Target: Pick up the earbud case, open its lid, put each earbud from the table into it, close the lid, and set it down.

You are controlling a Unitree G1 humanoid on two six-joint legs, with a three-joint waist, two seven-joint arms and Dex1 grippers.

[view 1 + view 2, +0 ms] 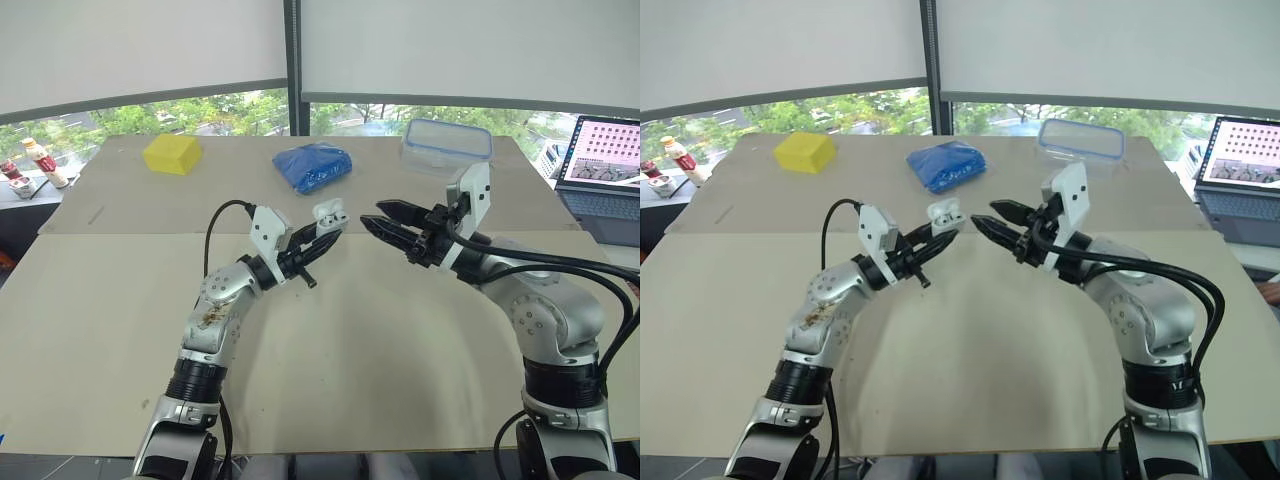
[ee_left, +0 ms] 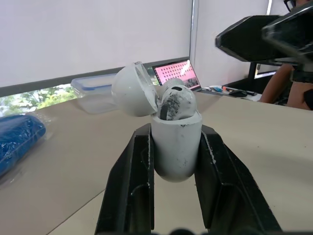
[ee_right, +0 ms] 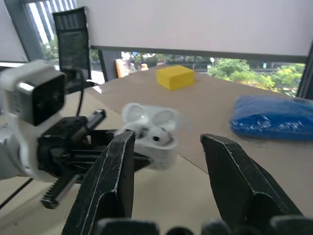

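Note:
My left gripper (image 1: 325, 232) is shut on the white earbud case (image 1: 330, 213), holding it up above the middle of the table. The case's lid (image 2: 133, 89) stands open and tipped back. A white earbud (image 2: 177, 100) sits in the case, seen in the left wrist view; the right wrist view also shows an earbud (image 3: 157, 136) in its well. My right gripper (image 1: 373, 216) is open, just to the right of the case and pointing at it, a small gap apart. Nothing is between its fingers (image 3: 113, 169).
Along the table's far side lie a yellow block (image 1: 172, 154), a blue bag (image 1: 314, 166) and a clear lidded container (image 1: 446, 146). A laptop (image 1: 603, 160) stands at the far right, small bottles (image 1: 40, 160) at the far left. A person's arm (image 2: 288, 83) appears beyond the table.

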